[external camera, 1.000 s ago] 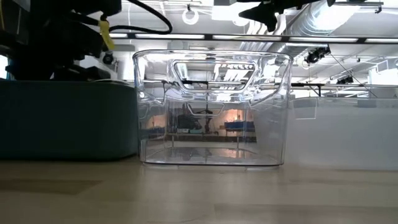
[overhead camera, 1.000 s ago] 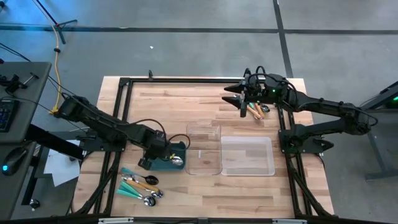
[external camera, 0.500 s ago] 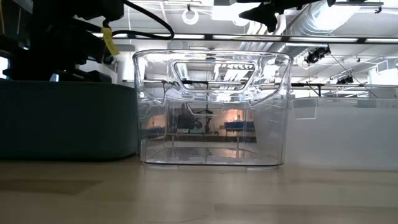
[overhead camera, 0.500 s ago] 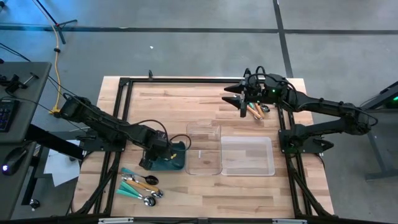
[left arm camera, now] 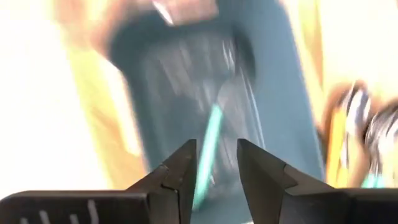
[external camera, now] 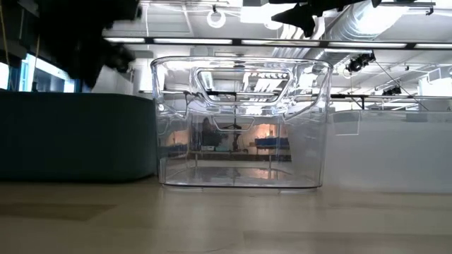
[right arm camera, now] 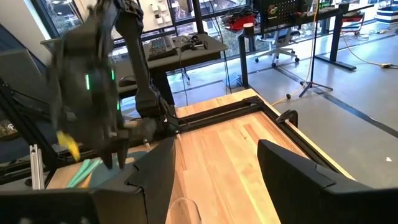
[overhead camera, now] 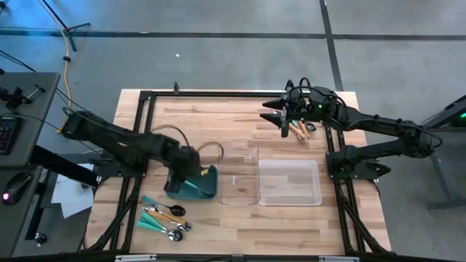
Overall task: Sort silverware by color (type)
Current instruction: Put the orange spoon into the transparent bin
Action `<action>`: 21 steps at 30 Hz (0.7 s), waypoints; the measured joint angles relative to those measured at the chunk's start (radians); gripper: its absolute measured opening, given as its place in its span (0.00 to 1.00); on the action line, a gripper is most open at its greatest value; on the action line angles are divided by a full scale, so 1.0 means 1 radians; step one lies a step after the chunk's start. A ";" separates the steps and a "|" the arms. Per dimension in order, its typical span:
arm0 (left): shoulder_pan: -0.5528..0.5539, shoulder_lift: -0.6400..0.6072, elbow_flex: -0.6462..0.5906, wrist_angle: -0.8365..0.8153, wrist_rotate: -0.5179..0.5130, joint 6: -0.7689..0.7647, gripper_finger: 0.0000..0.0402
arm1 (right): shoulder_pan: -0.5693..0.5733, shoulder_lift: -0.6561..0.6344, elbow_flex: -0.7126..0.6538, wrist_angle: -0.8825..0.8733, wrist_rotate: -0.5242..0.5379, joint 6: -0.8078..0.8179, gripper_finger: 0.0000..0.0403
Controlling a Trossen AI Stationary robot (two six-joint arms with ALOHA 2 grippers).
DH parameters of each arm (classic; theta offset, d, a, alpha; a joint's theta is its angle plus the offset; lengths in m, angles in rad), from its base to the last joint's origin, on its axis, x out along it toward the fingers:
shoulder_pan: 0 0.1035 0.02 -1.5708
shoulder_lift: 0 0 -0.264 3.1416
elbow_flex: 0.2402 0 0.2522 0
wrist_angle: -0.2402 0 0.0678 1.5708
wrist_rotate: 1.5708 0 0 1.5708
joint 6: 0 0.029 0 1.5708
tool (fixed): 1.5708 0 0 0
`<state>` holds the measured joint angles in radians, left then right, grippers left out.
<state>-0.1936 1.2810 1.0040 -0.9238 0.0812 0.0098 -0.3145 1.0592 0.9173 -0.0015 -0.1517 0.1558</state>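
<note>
My left gripper (left arm camera: 216,146) hangs open above the teal bin (overhead camera: 206,183), pointing steeply down with nothing between its fingers. A teal-handled spoon (left arm camera: 214,121) lies inside the bin below it, blurred. More silverware with teal handles and silver or black heads (overhead camera: 164,217) lies in a pile on the table near the front left. Two orange-handled pieces (overhead camera: 298,129) lie at the far right, under my right gripper (overhead camera: 280,116). That gripper stands open and about level, high over the table, holding nothing.
A tall clear tray (overhead camera: 239,175) stands right of the teal bin, and a wider clear tray (overhead camera: 290,182) stands beside it. A black frame (overhead camera: 218,94) runs around the wooden table. Bare wood lies in the far middle.
My left gripper has risen out of the teal bin and now hangs clear above it, with its arm swinging a little toward the table's left. The right arm has kept still.
</note>
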 joint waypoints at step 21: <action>0.366 -0.389 -0.017 0.816 -0.082 0.076 0.25 | 0.001 0.000 0.000 0.004 -0.001 -0.079 0.53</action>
<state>0.1721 0.8925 0.9869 -0.1075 -0.0009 0.0862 -0.3134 1.0595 0.9173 0.0028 -0.1528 0.0773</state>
